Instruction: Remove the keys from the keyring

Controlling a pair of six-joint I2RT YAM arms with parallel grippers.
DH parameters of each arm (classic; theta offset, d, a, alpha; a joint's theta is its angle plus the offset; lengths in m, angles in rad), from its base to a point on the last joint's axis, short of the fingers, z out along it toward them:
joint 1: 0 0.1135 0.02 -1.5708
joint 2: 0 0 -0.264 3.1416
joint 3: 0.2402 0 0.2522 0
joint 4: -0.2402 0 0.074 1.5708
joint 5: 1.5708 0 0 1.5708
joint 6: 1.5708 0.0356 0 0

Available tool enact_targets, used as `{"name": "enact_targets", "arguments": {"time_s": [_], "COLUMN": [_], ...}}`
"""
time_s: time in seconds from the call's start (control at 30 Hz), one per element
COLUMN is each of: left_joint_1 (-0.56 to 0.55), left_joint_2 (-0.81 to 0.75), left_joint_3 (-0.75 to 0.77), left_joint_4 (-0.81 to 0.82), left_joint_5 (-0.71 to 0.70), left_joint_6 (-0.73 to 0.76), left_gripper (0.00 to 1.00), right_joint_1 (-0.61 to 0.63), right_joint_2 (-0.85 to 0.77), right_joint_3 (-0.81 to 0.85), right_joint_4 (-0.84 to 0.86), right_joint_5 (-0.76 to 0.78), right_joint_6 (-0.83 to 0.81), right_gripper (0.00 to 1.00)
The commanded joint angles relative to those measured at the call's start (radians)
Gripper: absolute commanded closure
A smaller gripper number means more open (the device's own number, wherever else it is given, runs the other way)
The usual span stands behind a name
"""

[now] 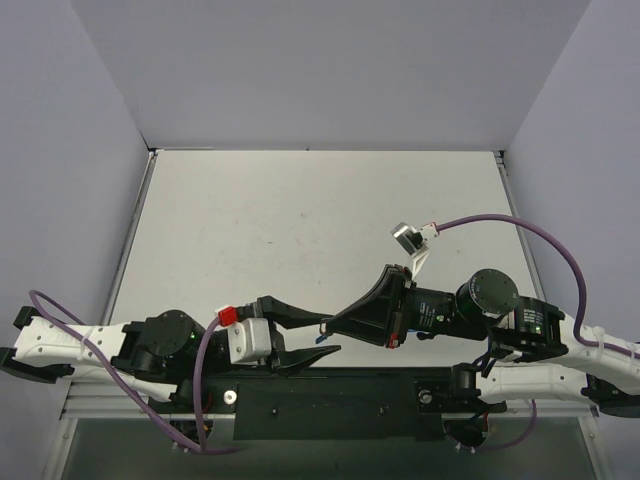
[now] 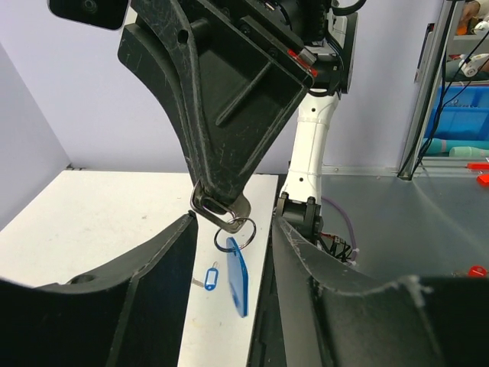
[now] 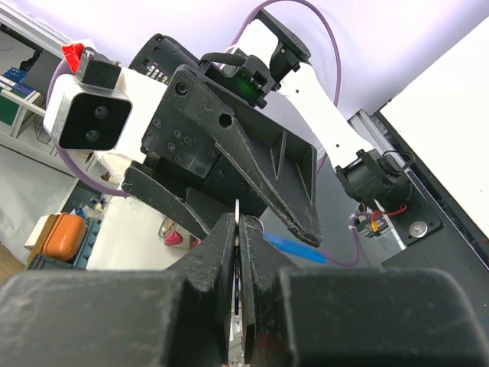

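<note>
As right jaws grip the key [image 2: 235, 205], the keyring [image 2: 238, 271] dangles vertically

The right pincer [image 2: 216, 195] reaches in from the right, its dark tips closed on the head of a small metal key [image 2: 223, 208]. A thin keyring [image 2: 243, 225] hangs from the key, its blue tag [image 2: 238, 281] dangling edge-on. The left pincer [image 2: 233, 227] frames them, fingers spread apart. A second blue tag [image 2: 212, 277] lies on the white worktop [image 2: 114, 214].
</note>
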Motion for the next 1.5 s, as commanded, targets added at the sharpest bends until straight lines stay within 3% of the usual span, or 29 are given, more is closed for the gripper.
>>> {"name": "enact_targets", "arguments": {"time_s": [0.0, 0.5, 0.7, 1.0, 1.47], "left_joint_1": [-0.006, -0.006, -0.006, -0.006, -0.006], "left_joint_2": [0.0, 0.011, 0.003, -0.02, 0.003], "left_joint_3": [0.054, 0.093, 0.103, 0.076, 0.11], "left_joint_4": [0.046, -0.007, -0.059, -0.053, -0.078], "left_joint_5": [-0.009, -0.017, 0.006, 0.023, -0.034], "left_joint_6": [0.014, -0.04, -0.082, -0.129, -0.445], "left_gripper": [0.48, 0.58, 0.69, 0.7, 0.82], "right_joint_1": [-0.005, -0.008, -0.011, -0.013, -0.004], "right_joint_2": [-0.016, -0.018, -0.01, -0.004, 0.047], "right_joint_3": [-0.003, 0.001, 0.01, 0.021, 0.07], "right_joint_4": [0.056, 0.04, 0.037, 0.027, -0.059], "right_joint_5": [0.015, 0.016, 0.012, 0.012, -0.068], "right_joint_6": [0.002, -0.002, -0.002, -0.007, -0.094], "right_gripper": [1.0, 1.0, 1.0, 1.0, 1.0]}}
